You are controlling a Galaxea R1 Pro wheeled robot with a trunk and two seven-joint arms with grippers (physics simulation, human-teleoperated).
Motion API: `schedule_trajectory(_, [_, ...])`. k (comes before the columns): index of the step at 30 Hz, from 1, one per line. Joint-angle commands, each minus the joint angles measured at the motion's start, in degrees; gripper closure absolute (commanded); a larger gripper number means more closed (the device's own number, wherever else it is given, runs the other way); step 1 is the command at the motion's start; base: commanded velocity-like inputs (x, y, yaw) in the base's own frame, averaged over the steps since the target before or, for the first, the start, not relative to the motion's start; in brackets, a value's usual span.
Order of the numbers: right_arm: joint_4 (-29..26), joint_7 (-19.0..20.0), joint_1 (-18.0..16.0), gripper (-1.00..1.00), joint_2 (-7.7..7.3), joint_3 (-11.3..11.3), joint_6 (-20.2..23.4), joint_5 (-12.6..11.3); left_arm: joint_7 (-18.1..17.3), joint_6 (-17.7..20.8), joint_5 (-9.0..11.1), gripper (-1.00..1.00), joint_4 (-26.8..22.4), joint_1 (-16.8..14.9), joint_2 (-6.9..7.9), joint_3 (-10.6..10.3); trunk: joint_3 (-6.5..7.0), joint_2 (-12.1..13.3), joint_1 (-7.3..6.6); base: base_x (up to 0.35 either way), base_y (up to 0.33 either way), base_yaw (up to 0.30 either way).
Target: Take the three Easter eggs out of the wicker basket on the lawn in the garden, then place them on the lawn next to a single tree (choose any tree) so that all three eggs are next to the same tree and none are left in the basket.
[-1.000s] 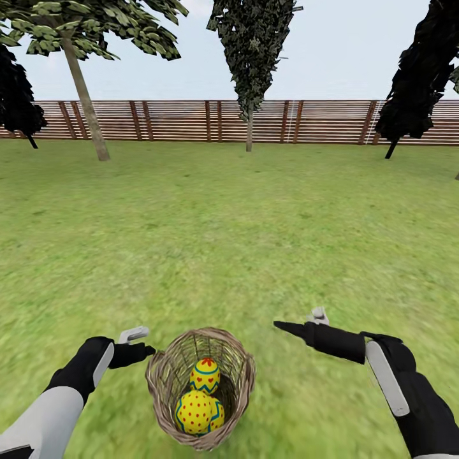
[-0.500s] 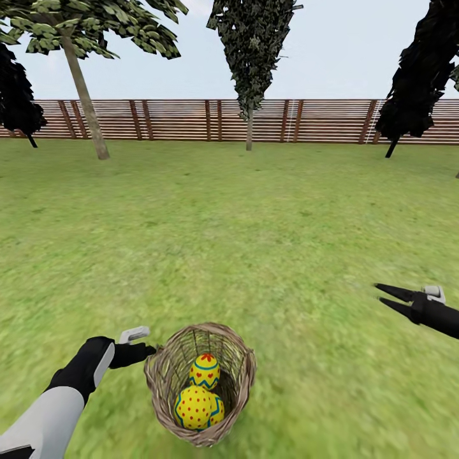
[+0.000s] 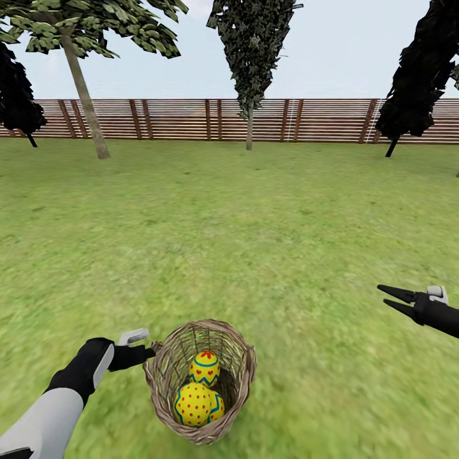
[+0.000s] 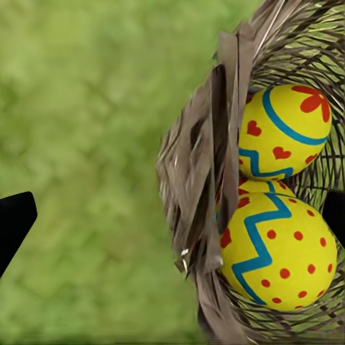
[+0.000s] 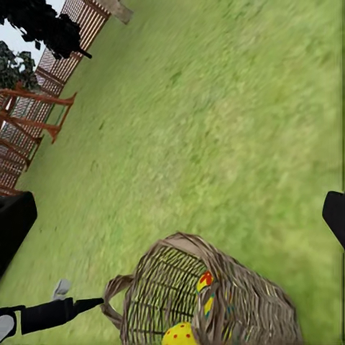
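At the basket [image 3: 200, 380] rim at 9 o'clock, the left gripper [image 3: 148, 350] was open; three eggs [image 3: 194, 404] visible inside. Right gripper [image 3: 394, 301] spread, empty, at 3 o'clock.

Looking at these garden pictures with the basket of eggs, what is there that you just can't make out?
- Third egg: the head view shows it partly hidden beside two eggs in the wicker basket; the left wrist view shows only a sliver between them.
- Right arm: cut off by the picture's edge behind the right gripper.
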Motion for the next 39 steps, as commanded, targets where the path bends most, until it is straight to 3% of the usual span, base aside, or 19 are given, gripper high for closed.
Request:
schedule_trajectory(1, [-0.02, 0.3, -0.04, -1.0, 0.05, -0.06, 0.22, 0.49, -0.18, 0.68, 0.08, -1.0, -0.26, 0.0, -0.01, 0.22, -0.05, -0.02, -0.01, 0.0, 0.0, 0.0])
schedule_trajectory(11, [-0.06, 0.39, -0.05, -1.0, 0.16, -0.07, 0.22, 3.6, -0.15, 3.68, 0.08, -1.0, -2.12, 0.02, -0.07, 0.13, 0.08, -0.02, -0.01, 0.0, 0.0, -0.07])
schedule_trajectory(22, [-0.05, 0.39, -0.05, -1.0, 0.18, -0.07, 0.21, 3.59, 0.32, 3.81, -0.33, -1.0, -3.54, 0.02, -0.21, 0.11, 0.22, -0.02, -0.01, 0.0, 0.0, -0.038])
schedule_trajectory(24, [-0.05, 0.39, -0.05, -1.0, 0.18, -0.07, 0.22, 3.59, 0.78, 3.89, -1.01, -1.0, -5.36, 0.08, -0.26, 0.12, 0.22, -0.02, -0.01, 0.0, 0.0, 0.0])
schedule_trajectory(29, [-0.05, 0.39, -0.05, -1.0, 0.19, -0.07, 0.22, 3.58, 1.3, 4.41, -6.57, -1.0, -7.24, 0.11, -0.5, 0.19, 0.22, -0.02, -0.01, 0.0, 0.0, 0.0])
schedule_trajectory(33, [-0.05, 0.39, -0.06, -1.0, 0.18, -0.07, 0.22, 3.58, 1.5, 4.54, -10.29, -1.0, -7.45, 0.11, -1.84, 0.22, 0.22, -0.02, -0.01, 0.0, 0.0, 0.0])
schedule_trajectory(34, [-0.05, 0.39, -0.05, -1.0, 0.18, -0.07, 0.22, 3.58, 3.49, 4.55, -11.51, -1.0, -7.4, 0.11, -2.71, 0.22, 0.22, -0.02, -0.01, 0.0, 0.0, 0.0])
schedule_trajectory(35, [-0.05, 0.39, -0.05, -1.0, 0.18, -0.07, 0.22, 3.59, 4.57, 4.56, -11.8, -1.0, -7.37, 0.11, -3.04, 0.22, 0.22, -0.02, -0.01, 0.0, 0.0, 0.0])
schedule_trajectory(38, [0.01, 0.39, -0.06, -1.0, 0.18, -0.07, 0.22, 3.57, 12.76, 4.56, -12.31, -1.0, -7.2, 0.11, -5.72, 0.28, 0.22, -0.02, -0.01, 0.0, 0.0, 0.0])
schedule_trajectory(39, [0.02, 0.39, -0.05, -1.0, 0.18, -0.07, 0.22, 3.57, 13.62, 4.56, -12.3, -1.0, -7.18, 0.11, -6.06, 0.29, 0.22, -0.02, -0.01, 0.0, 0.0, 0.0])
